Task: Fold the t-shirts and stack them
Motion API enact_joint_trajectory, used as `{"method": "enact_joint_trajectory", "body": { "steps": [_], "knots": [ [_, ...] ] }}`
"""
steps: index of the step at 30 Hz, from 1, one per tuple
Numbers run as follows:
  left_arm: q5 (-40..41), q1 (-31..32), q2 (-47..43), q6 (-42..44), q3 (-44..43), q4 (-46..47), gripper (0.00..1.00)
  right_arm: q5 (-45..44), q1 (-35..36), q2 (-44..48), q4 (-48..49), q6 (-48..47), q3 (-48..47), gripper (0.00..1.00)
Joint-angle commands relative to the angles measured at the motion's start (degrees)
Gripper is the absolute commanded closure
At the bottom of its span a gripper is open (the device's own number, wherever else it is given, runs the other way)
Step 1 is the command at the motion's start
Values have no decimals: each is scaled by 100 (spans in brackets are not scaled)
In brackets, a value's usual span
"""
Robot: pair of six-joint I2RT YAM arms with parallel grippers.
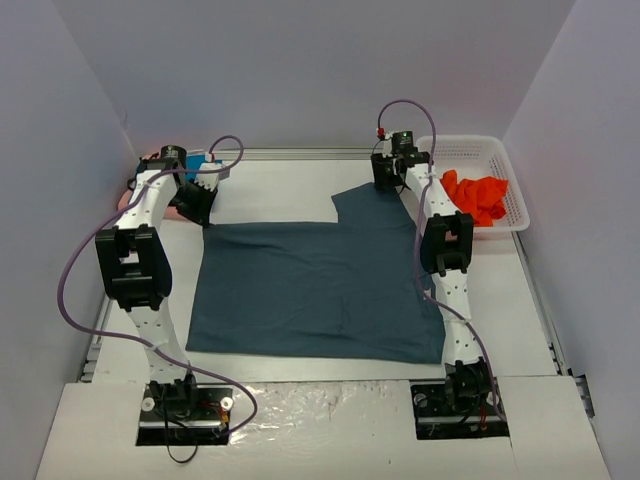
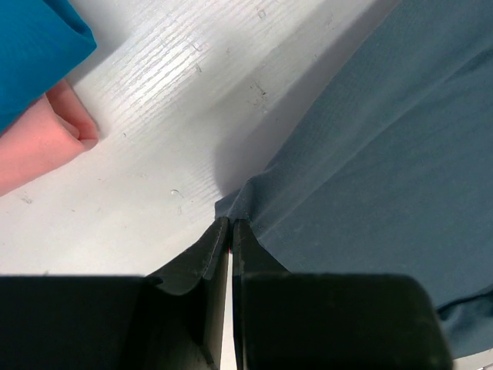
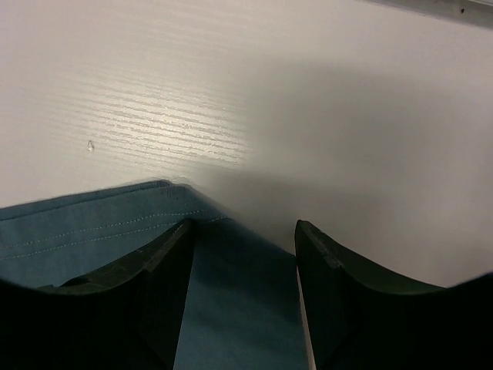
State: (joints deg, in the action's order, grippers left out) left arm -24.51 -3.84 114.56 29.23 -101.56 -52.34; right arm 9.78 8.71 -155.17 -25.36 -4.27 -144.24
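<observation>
1. The slate shirt [image 1: 310,290] lies spread flat across the middle of the table [image 1: 280,180] in the top view. 1 sleeve reaches toward the upper right, and the shirt looks laid out for folding.
2. The left gripper [image 2: 231,225], upper left in the top view, is clamped tight on the shirt's far left corner. Its wrist view shows the cloth edge pinched between closed jaws, probably to anchor or lift that corner.
3. The right gripper [image 3: 243,231], at the sleeve right of centre near the top, stands open with a clear gap between its fingers. The blue hem lies in that gap, unpinched, so the gripper seems placed to take a matching hold.
4. The teal shirt [image 2: 35,46] and pink shirt [image 2: 38,154] sit touching at the upper left, just beyond the left gripper, and look like the start of the stack.
5. The orange shirt [image 1: 478,195] sits crumpled in the basket [image 1: 470,145] at the upper right, not yet folded.
</observation>
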Motion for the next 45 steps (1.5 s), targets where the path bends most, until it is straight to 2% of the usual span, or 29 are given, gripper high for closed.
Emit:
{"method": "enact_joint_trajectory", "body": {
  "steps": [1,6,8,10,11,13,14,21,27,38,45],
  "knots": [
    [78,-29,-48,-41,-22,-57,98,15,-10,49,14,76,-104,50],
    [104,-29,-57,-41,13,-31,98,77,-10,75,23,23,185,54],
    [105,-29,-57,-32,-4,-66,98,103,-18,92,23,-12,300,63],
    [96,-21,-66,-23,-13,-66,98,164,-18,128,14,-21,397,68],
    [104,-21,-57,-23,-4,-75,98,182,-18,180,14,-38,449,77],
    [78,-21,-39,-14,4,-75,97,174,-1,224,14,-117,564,83],
    [78,-29,-22,-14,-13,-75,98,173,8,242,14,-144,590,90],
    [-1,-29,101,-14,-127,-162,97,217,34,488,5,-390,687,100],
    [-124,-30,163,-40,-294,-224,98,296,43,1067,5,-645,845,100],
    [-343,-29,-153,-84,-233,-189,98,718,87,2482,-82,-944,1803,100],
    [-519,-161,-592,21,206,-22,98,762,105,3440,-329,-1128,2908,100]
  ]
}}
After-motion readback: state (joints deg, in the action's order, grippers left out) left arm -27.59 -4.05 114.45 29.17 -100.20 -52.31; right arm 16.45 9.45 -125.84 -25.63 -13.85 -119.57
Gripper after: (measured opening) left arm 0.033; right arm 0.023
